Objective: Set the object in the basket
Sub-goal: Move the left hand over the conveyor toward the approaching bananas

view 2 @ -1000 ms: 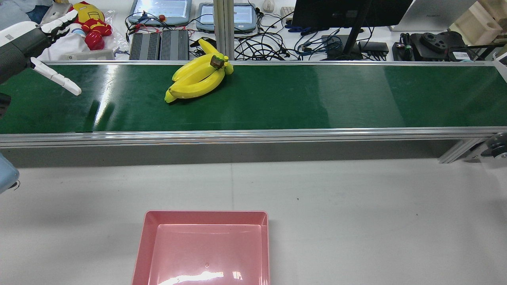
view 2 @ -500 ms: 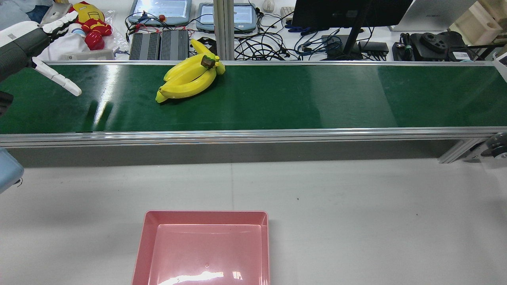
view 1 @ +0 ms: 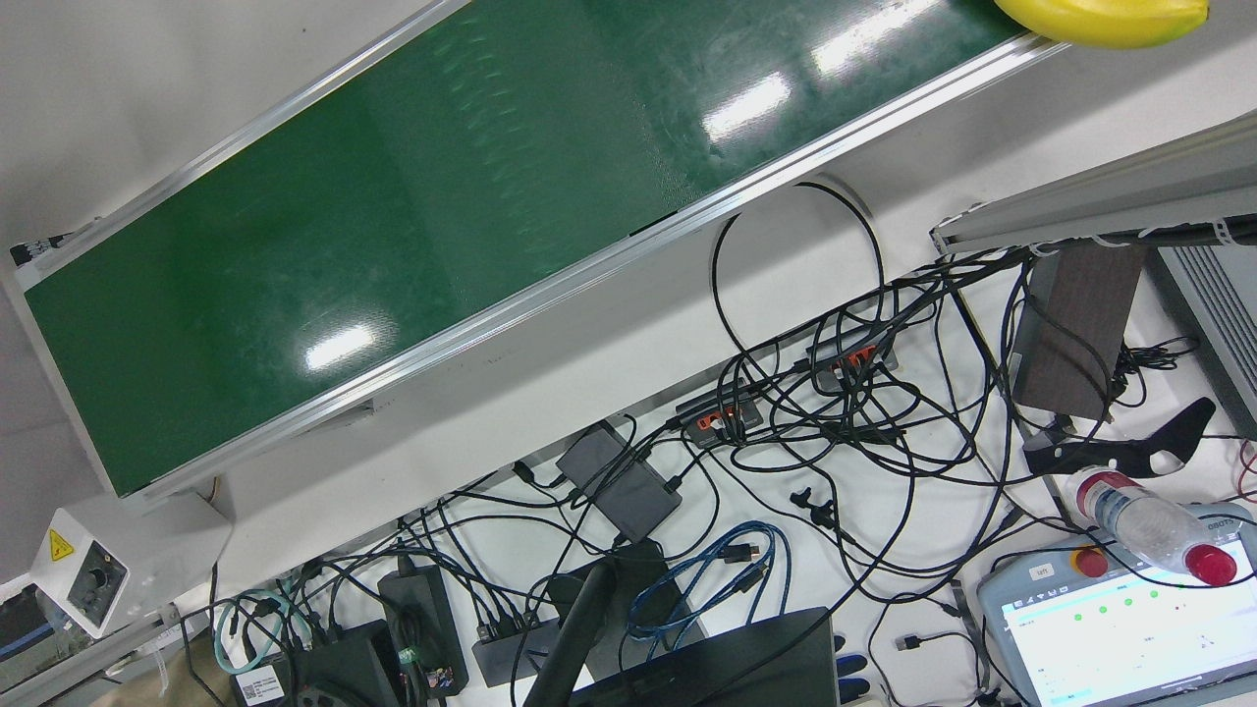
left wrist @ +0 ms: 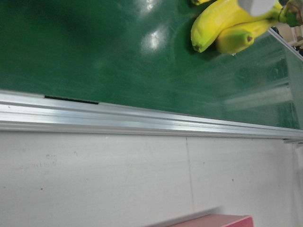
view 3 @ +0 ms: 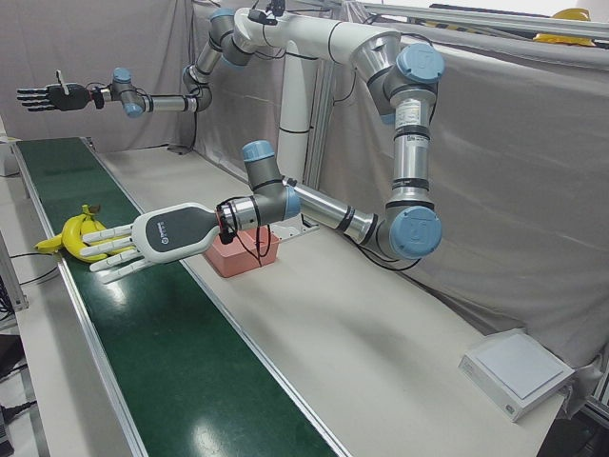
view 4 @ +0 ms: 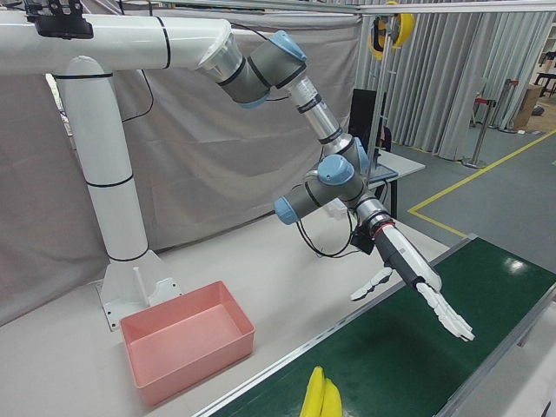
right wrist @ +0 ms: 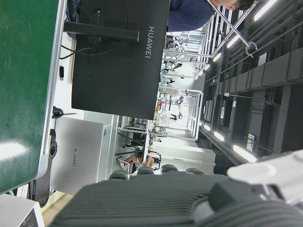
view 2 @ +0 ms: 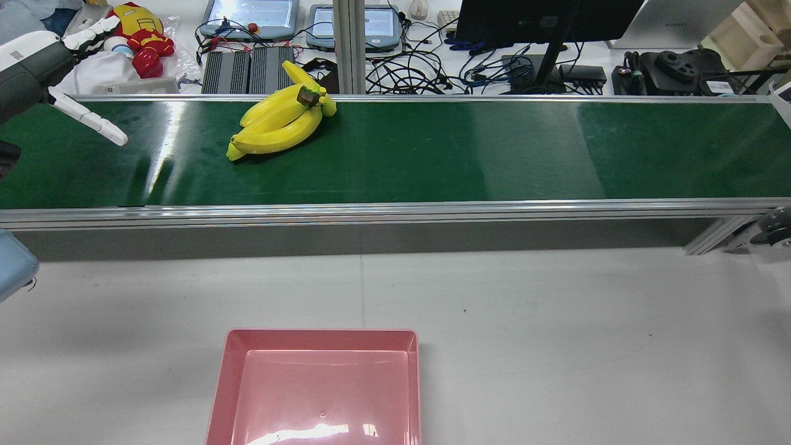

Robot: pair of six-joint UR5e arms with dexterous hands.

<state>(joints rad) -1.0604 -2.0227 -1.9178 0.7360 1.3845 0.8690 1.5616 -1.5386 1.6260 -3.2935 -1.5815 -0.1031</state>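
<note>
Rear view shows the banana bunch [view 2: 278, 127] lying on the green conveyor belt [view 2: 432, 154], well apart from the empty pink basket [view 2: 318, 389] on the table. The left hand [view 3: 143, 243] hovers over the belt, fingers spread and holding nothing, probably poised to intercept. The right hand [view 3: 48, 96], raised far off, looks spread too.

Banana [view 1: 1100, 20] on belt [view 1: 442, 216] (top corner).

A robotics lab: a green conveyor belt [view 2: 432, 154], tangled cables [view 1: 835, 422], a monitor [view 2: 544, 18] and control tablets [view 2: 250, 17] crowd the benches.
</note>
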